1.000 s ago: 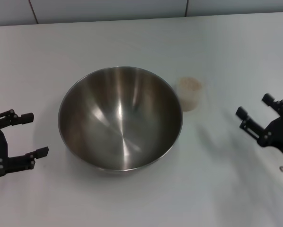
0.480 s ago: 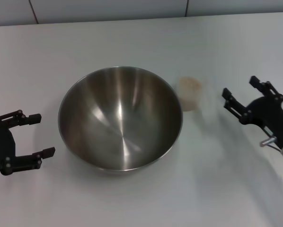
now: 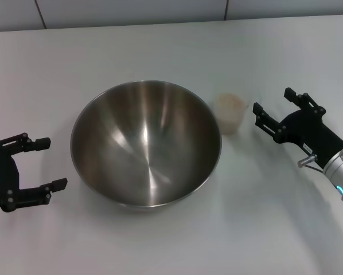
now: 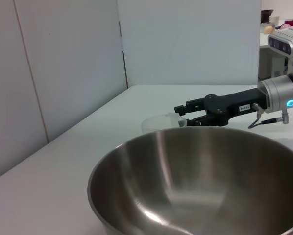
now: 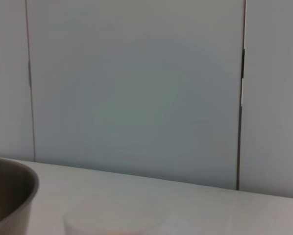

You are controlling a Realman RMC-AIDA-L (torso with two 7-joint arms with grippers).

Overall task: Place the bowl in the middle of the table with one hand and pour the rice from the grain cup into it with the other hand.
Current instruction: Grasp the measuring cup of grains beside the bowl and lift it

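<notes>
The table (image 3: 160, 46) was viewed from above by the head camera. The bowl (image 4: 200, 181) was seen closely, from above its rim, from the left wrist. The cup (image 5: 114, 218) and bowl were shared by all three views.

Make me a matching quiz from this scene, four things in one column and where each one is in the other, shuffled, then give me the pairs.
Things:
1. bowl
2. grain cup
3. left gripper
4. right gripper

Places or states:
A. open, to the right of the cup, jaws pointing at it
B. upright just right of the bowl
C. open, apart from the bowl on its left
D. empty, mid-table

Pairs: 1-D, 2-B, 3-C, 4-A
</notes>
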